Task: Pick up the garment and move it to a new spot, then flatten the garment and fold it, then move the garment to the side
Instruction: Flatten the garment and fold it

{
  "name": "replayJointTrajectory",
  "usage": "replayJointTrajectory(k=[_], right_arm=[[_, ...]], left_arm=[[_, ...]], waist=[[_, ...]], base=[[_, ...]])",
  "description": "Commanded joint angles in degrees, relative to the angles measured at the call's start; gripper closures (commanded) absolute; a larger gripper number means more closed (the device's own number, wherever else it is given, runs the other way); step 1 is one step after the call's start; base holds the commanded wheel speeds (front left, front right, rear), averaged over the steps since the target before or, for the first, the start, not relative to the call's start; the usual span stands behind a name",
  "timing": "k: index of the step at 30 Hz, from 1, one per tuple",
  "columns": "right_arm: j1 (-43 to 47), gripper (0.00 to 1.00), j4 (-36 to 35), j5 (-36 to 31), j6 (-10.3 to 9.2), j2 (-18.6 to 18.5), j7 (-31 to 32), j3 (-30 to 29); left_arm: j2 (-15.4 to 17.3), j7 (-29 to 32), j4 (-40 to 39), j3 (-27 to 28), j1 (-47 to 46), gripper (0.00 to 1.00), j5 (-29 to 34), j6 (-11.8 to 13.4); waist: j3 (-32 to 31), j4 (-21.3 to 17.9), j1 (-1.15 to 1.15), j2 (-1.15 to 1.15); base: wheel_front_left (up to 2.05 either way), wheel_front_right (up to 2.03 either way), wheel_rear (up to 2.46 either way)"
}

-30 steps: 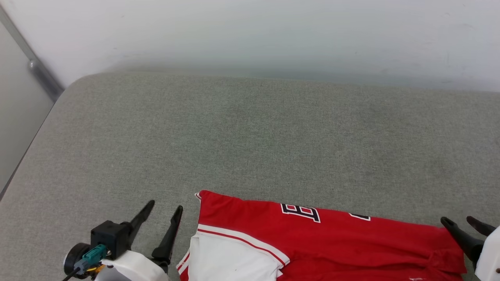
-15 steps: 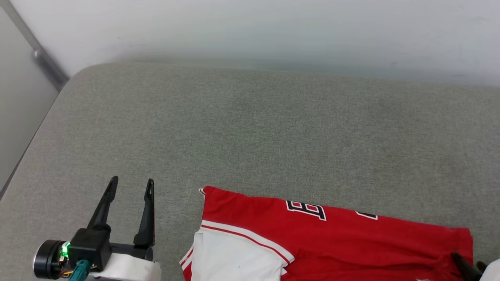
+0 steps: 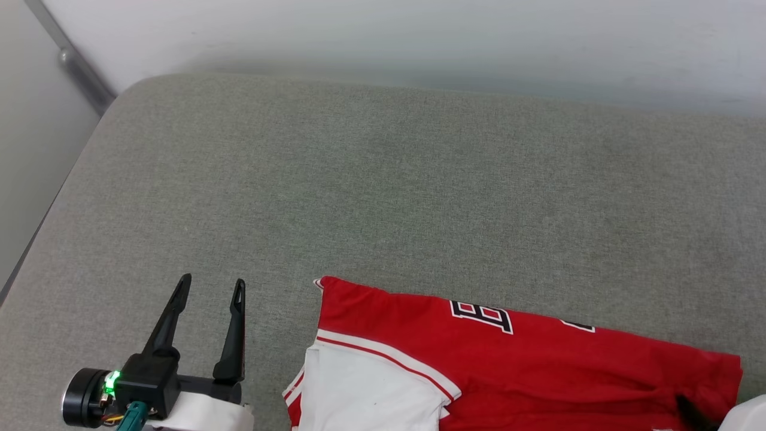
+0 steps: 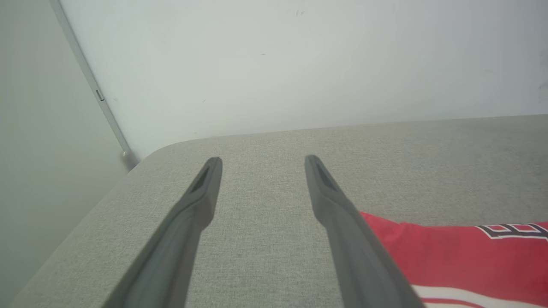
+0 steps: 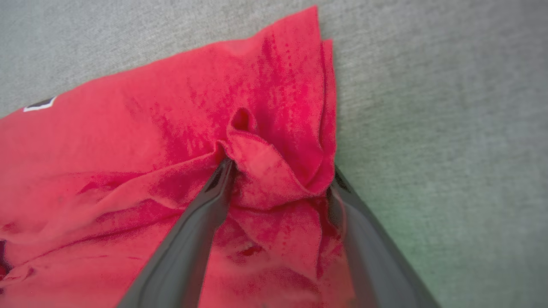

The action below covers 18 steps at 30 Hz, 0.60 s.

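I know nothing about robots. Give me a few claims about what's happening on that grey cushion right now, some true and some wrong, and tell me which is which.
1. The red jersey-style shirt with white sleeves lies on a grey fabric surface. True.
2. The left gripper is clamped on the shirt. False: its fingers stand apart over bare grey fabric, beside the shirt and not touching it.
3. A bunched fold of red cloth sits between the spread fingers of the right gripper. True.
4. The block letters on the shirt are yellow. False: they are black with a white outline.
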Motion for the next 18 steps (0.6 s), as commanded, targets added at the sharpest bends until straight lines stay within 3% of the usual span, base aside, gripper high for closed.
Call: replayJointTrajectory(k=[1,7,8,9,18], right_arm=[[0.16,0.00,2.38,1.02,0.77,3.35,1.08,3.24],[0.68,0.00,3.13,2.64,0.79,3.64,-0.05,7.06],[0.75,0.56,3.30,2.33,0.79,3.29,-0.28,7.25],[0.76,1.00,3.38,1.99,0.79,2.80,-0.86,7.47],[-0.91,1.00,3.81,-0.52,0.36,-2.25,-7.90,3.85]], left_arm=[[-0.41,-0.14,0.17,0.32,-0.58,0.00,0.35,-0.43],[-2.33,-0.14,1.23,2.23,-0.26,0.00,2.03,-2.69],[-2.54,-0.14,1.34,2.45,-0.24,0.00,2.24,-3.00],[-2.78,-0.14,1.46,2.71,-0.23,0.00,2.54,-3.29],[-4.21,-0.14,2.17,4.69,0.35,0.00,4.08,-5.36]], waist=[[0.06,0.03,0.00,0.00],[-0.38,-0.07,0.00,0.00],[-0.49,-0.10,0.00,0.00],[-0.58,-0.14,0.00,0.00],[-1.56,-0.86,0.00,0.00]], base=[[0.00,0.00,0.00],[0.00,0.00,0.00],[0.00,0.00,0.00],[0.00,0.00,0.00],[0.00,0.00,0.00]])
